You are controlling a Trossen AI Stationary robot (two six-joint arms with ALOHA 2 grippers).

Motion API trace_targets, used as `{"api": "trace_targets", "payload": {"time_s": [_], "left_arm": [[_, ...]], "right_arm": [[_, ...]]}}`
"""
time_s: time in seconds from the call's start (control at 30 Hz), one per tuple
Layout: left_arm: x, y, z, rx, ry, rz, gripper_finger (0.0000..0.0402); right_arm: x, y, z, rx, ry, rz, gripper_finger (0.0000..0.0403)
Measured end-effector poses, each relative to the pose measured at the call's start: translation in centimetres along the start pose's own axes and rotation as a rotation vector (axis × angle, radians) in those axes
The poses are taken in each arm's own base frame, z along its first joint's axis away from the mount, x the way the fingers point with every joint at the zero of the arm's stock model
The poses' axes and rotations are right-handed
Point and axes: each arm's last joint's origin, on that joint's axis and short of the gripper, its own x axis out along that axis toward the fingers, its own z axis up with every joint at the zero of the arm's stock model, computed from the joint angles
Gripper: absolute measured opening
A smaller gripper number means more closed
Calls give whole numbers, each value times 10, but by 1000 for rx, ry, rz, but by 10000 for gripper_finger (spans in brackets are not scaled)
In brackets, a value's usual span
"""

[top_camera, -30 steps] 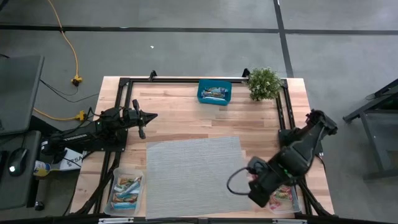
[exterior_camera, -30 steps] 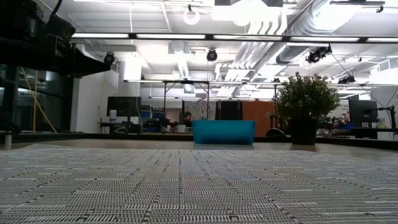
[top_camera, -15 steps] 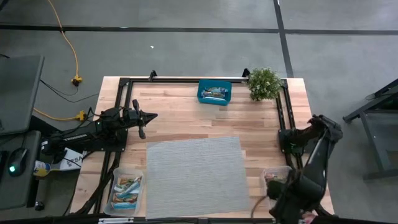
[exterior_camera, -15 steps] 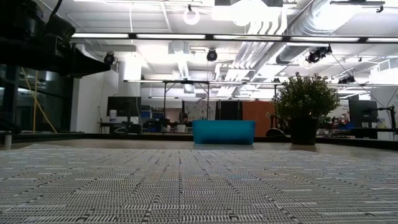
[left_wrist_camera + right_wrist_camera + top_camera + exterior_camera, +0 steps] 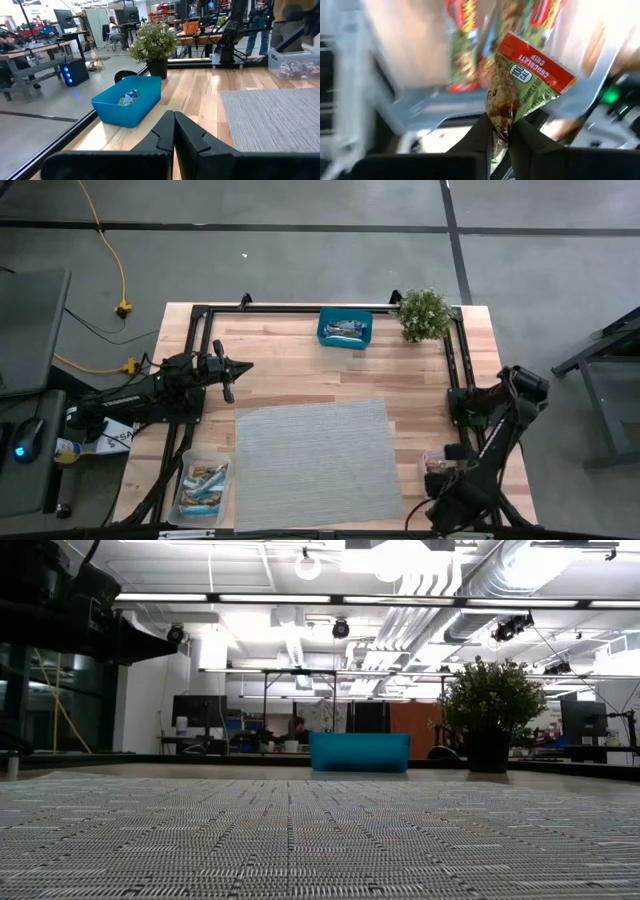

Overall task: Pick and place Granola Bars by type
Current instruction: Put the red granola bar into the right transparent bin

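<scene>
Wooden table [image 5: 300, 380] with a grey mat [image 5: 315, 460] over its near middle is what you are working on, set on a grey floor. At the far edge you have a teal box [image 5: 345, 328] with a few bars inside, and a potted plant [image 5: 425, 313] just beside it toward the far right corner. Your left arm waits along the left edge, its gripper [image 5: 228, 372] pointing over the bare wood with the fingers [image 5: 187, 137] pressed together on nothing. Your right gripper [image 5: 501, 131] is at the near right corner, over the edge of a clear tub [image 5: 440, 472]; in the high view the arm covers most of that tub. Its fingers are pinched on one end of a red and green bar [image 5: 522, 85], which hangs tilted above the tub, with more red and green bars [image 5: 465, 40] blurred inside it. At the near left corner a second clear tub [image 5: 203, 485] holds your light blue bars [image 5: 205, 480]. Across the mat, the low view shows you the box, the plant and a workshop beyond, with your left arm at the upper left.
</scene>
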Motion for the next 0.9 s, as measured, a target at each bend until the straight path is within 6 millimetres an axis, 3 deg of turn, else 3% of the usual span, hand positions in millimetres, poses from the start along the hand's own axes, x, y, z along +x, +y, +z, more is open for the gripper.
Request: {"api": "trace_targets", "payload": {"time_s": [0.4, 0.67, 0.9], "left_arm": [[0, 0, 0, 0, 0, 0, 1], [0, 0, 0, 0, 0, 0, 1], [0, 0, 0, 0, 0, 0, 1]], "right_arm": [[41, -8, 18, -223, -133, -86, 38], [43, -8, 21, -314, -206, -151, 47], [43, -5, 22, -317, -238, -137, 107]]}}
